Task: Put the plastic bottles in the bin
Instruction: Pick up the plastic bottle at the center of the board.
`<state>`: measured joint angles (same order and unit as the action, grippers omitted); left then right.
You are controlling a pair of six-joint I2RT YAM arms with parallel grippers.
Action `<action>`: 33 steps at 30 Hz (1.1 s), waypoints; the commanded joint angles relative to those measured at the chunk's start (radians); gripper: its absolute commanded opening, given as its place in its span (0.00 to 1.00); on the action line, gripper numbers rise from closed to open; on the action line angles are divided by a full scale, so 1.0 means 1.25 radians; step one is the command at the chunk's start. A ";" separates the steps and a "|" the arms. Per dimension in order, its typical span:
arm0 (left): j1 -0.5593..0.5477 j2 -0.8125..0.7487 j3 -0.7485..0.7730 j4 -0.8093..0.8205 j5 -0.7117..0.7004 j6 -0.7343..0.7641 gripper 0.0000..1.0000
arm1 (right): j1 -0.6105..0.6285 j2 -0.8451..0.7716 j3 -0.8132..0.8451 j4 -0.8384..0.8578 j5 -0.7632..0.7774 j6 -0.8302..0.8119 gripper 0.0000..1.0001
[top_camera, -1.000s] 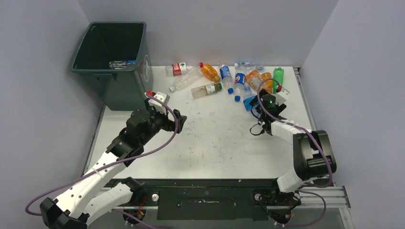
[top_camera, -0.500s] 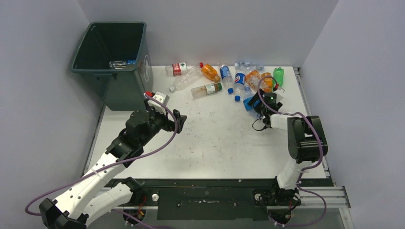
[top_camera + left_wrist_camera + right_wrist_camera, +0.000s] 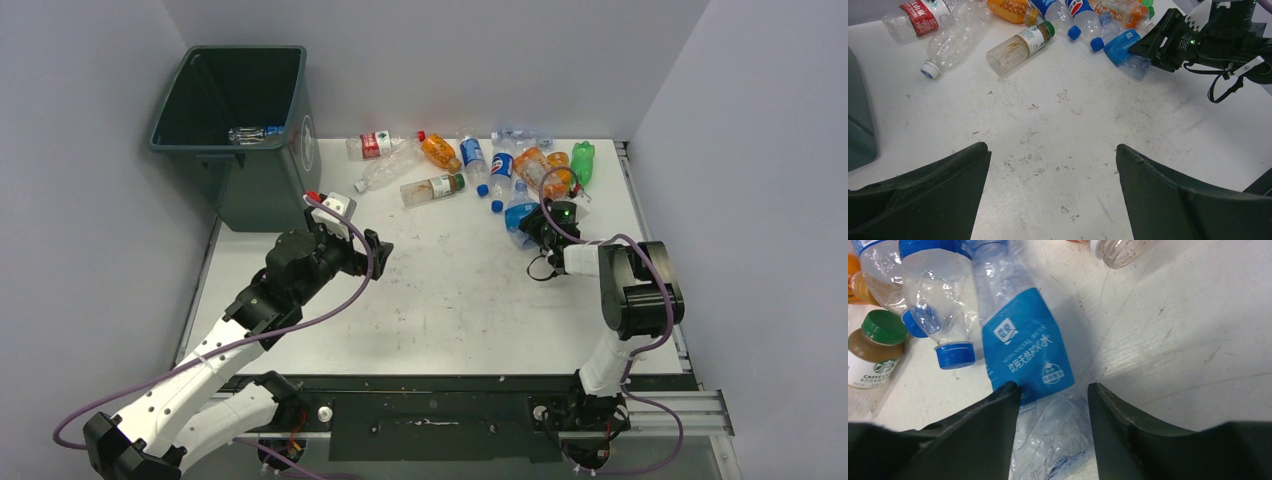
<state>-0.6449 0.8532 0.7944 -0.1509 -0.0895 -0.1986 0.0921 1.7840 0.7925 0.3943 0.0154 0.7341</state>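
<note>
Several plastic bottles (image 3: pixel 500 165) lie along the table's far edge, clear, orange and green. The dark green bin (image 3: pixel 228 150) stands at the far left with one clear bottle (image 3: pixel 255 132) inside. My right gripper (image 3: pixel 1054 385) is low on the table, its fingers pressed against both sides of the crumpled lower end of a clear bottle with a blue label (image 3: pixel 1025 347). In the top view this bottle (image 3: pixel 518 212) lies just left of the right gripper (image 3: pixel 532 224). My left gripper (image 3: pixel 1051 146) hangs open over bare table, right of the bin, with nothing between its fingers.
A brown coffee bottle with a green cap (image 3: pixel 873 350) and two blue-capped bottles (image 3: pixel 950 352) lie left of the held one. An uncapped bottle mouth (image 3: pixel 1118 252) lies beyond it. The right table edge rail (image 3: pixel 640 230) runs close to the right arm.
My right gripper moved down over the blue-labelled bottle and its fingers narrowed onto it. The left arm has not moved.
</note>
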 commanded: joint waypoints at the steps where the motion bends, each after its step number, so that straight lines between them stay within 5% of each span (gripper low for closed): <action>1: -0.007 -0.012 0.013 0.039 -0.003 -0.002 0.96 | 0.002 -0.004 -0.023 0.040 -0.006 0.034 0.44; 8: -0.010 -0.018 0.010 0.042 -0.007 -0.002 0.96 | 0.014 -0.087 -0.086 0.055 -0.026 0.070 0.27; 23: -0.018 -0.039 -0.031 0.107 0.013 -0.029 0.96 | 0.146 -0.514 -0.246 0.062 -0.108 0.066 0.14; 28: -0.019 -0.048 -0.041 0.201 0.162 -0.116 0.96 | 0.199 -0.616 -0.307 0.238 -0.339 0.031 0.14; 33: -0.012 -0.004 -0.030 0.318 0.291 -0.277 0.96 | 0.322 -0.728 -0.325 0.263 -0.405 -0.036 0.13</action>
<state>-0.6621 0.8169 0.7296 0.0547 0.1074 -0.3698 0.3954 0.9710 0.3901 0.5762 -0.3523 0.7723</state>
